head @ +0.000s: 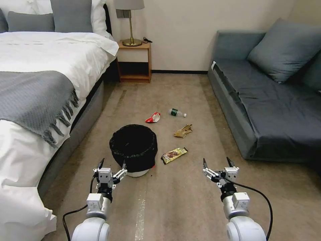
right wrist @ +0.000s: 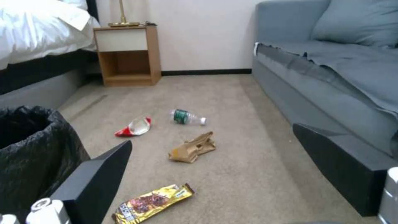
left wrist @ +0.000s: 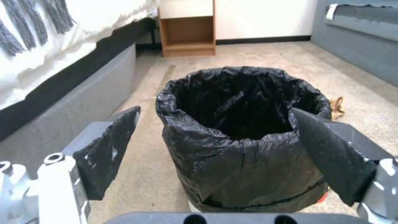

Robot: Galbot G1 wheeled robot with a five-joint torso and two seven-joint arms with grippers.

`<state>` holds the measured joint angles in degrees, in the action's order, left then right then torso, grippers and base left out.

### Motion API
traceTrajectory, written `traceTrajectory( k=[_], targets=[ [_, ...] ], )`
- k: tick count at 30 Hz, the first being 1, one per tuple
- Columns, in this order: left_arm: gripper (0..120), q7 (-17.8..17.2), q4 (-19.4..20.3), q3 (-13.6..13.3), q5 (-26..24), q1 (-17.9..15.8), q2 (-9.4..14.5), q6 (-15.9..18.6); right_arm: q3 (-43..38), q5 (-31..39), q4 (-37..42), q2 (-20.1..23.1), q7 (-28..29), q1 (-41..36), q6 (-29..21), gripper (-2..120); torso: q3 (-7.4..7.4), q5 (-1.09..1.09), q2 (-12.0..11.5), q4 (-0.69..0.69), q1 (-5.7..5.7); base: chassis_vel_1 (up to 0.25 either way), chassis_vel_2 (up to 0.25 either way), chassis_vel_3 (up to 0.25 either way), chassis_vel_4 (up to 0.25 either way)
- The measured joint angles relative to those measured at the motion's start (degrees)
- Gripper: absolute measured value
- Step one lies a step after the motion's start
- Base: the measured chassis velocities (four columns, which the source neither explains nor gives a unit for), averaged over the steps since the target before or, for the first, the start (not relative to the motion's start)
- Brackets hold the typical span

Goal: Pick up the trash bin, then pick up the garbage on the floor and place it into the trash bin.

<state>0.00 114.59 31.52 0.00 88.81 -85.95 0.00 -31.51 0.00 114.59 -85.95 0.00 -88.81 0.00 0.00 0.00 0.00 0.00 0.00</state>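
Note:
The trash bin [head: 133,147], white with a crinkled black bag over its rim, stands upright on the carpet floor [head: 187,204]. My left gripper [head: 112,163] hovers open just short of it, fingers spread far less wide than the bin [left wrist: 240,137]. My right gripper [head: 217,162] is open over bare carpet, right of the gold-brown snack wrapper [head: 174,155]. Beyond lie the tan crumpled scrap [head: 183,131], the clear bottle with green label [head: 177,112] and the red-and-white wrapper [head: 153,117]. The right wrist view shows the snack wrapper [right wrist: 151,203], scrap [right wrist: 192,148], bottle [right wrist: 187,117] and red wrapper [right wrist: 135,127].
A bed [head: 40,100] with a grey throw runs along the left, a grey sofa [head: 267,100] along the right. A wooden nightstand [head: 134,62] with a lamp stands at the far wall. A carpet lane runs between bed and sofa.

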Motion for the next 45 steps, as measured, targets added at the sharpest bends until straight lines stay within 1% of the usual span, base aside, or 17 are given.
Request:
traceTrajectory(
  k=[31, 35, 36, 37, 38, 39, 40, 42, 43, 44, 45],
  targets=[
    [96, 0.00, 0.00, 0.00, 0.00, 0.00, 0.00, 0.00, 0.00, 0.00, 0.00, 0.00, 0.00, 0.00, 0.00, 100, 0.00, 0.00, 0.00, 0.00, 0.00, 0.000, 0.000, 0.000, 0.000],
    [96, -0.60, 0.00, -0.29, -0.30, -0.19, 0.20, 0.55, 0.09, 0.05, 0.17, -0.04, 0.05, -0.20, -0.27, 100, 0.00, 0.00, 0.00, 0.01, 0.00, 0.000, 0.000, 0.000, 0.000],
    [97, -1.51, 0.01, -0.69, -0.74, -0.49, 0.51, 1.33, 0.34, 0.30, 0.89, -0.21, 0.28, -0.80, -0.96, 100, 0.00, 0.00, 0.00, 0.00, 0.00, 0.000, 0.000, 0.000, 0.000],
    [99, -1.68, 0.03, -0.80, -0.84, -0.56, 0.56, 1.48, 0.40, 0.36, 0.99, -0.24, 0.31, -0.97, -1.21, 100, 0.00, -0.01, 0.00, 0.00, 0.00, 0.000, 0.000, 0.000, 0.000],
    [100, -2.40, 0.07, -1.11, -1.22, -0.64, 0.76, 2.05, 0.50, 0.56, 1.72, -0.38, 0.62, -1.42, -1.88, 100, 0.00, 0.01, 0.00, 0.02, 0.00, 0.000, 0.000, 0.000, 0.000],
    [100, -3.84, 0.28, -1.75, -2.03, -1.07, 1.21, 3.23, 0.92, 1.01, 2.95, -0.68, 1.08, -2.38, -3.15, 100, 0.00, 0.00, 0.00, 0.02, 0.00, 0.000, 0.000, 0.000, 0.000],
    [100, -3.84, 0.28, -1.75, -2.03, -1.07, 1.21, 3.23, 0.92, 1.01, 2.95, -0.68, 1.08, -2.38, -3.15, 100, 0.00, 0.00, 0.00, 0.02, 0.00, 0.000, 0.000, 0.000, 0.000],
    [100, -7.13, 0.87, -3.31, -3.87, -1.98, 2.22, 5.91, 1.89, 2.18, 6.14, -1.52, 2.44, -4.89, -6.59, 100, 0.00, 0.01, 0.00, 0.00, 0.00, 0.000, 0.000, 0.000, 0.000],
    [100, -9.57, 1.28, -4.40, -5.24, -2.62, 2.97, 7.91, 2.50, 2.94, 8.22, -2.09, 3.33, -6.55, -8.80, 100, 0.00, 0.00, 0.00, 0.00, 0.00, 0.000, 0.000, 0.000, 0.000],
    [100, -11.27, 1.58, -5.21, -6.21, -3.07, 3.48, 9.32, 2.98, 3.53, 9.83, -2.49, 4.02, -7.78, -10.49, 100, 0.00, -0.02, 0.00, 0.00, 0.00, 0.000, 0.000, 0.000, 0.000],
    [100, -11.27, 1.58, -5.21, -6.21, -3.07, 3.48, 9.32, 2.98, 3.53, 9.83, -2.49, 4.02, -7.78, -10.49, 100, 0.00, -0.02, 0.00, 0.00, 0.00, 0.000, 0.000, 0.000, 0.000]
  ],
)
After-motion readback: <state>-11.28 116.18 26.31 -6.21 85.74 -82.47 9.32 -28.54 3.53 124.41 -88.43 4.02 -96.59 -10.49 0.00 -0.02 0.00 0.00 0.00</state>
